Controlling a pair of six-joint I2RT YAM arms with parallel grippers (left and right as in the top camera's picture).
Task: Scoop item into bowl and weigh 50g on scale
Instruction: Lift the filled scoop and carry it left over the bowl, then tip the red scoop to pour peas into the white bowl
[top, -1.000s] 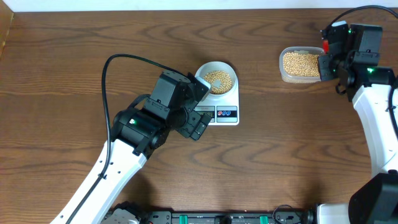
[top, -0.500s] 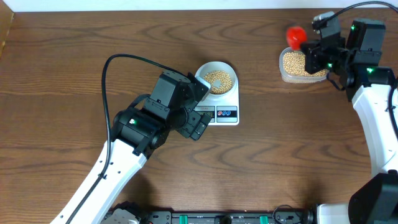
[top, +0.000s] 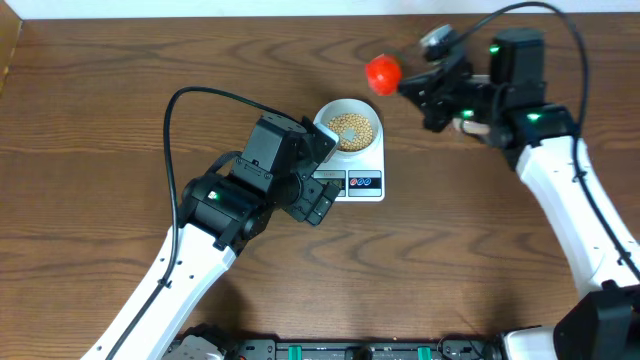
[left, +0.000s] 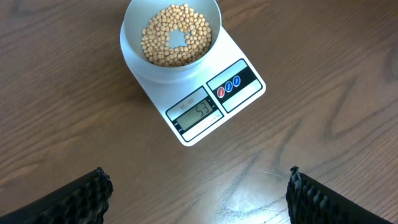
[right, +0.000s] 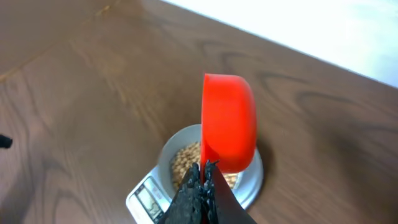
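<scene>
We are pinching the red plastic scoop (right: 229, 121) by its handle in the right gripper (right: 204, 179), left gripper (left: 199, 194) spread; the small round tan beans (left: 177, 34) are looking light, hard, roll-prone.

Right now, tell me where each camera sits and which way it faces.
Overhead: above the table, looking straight down; both arms show.
Left wrist: looks down past the open left gripper at the scale and bowl of beans.
Right wrist: looks down along the shut right gripper holding a red scoop over the bowl.
All three share the bowl on the scale.
</scene>
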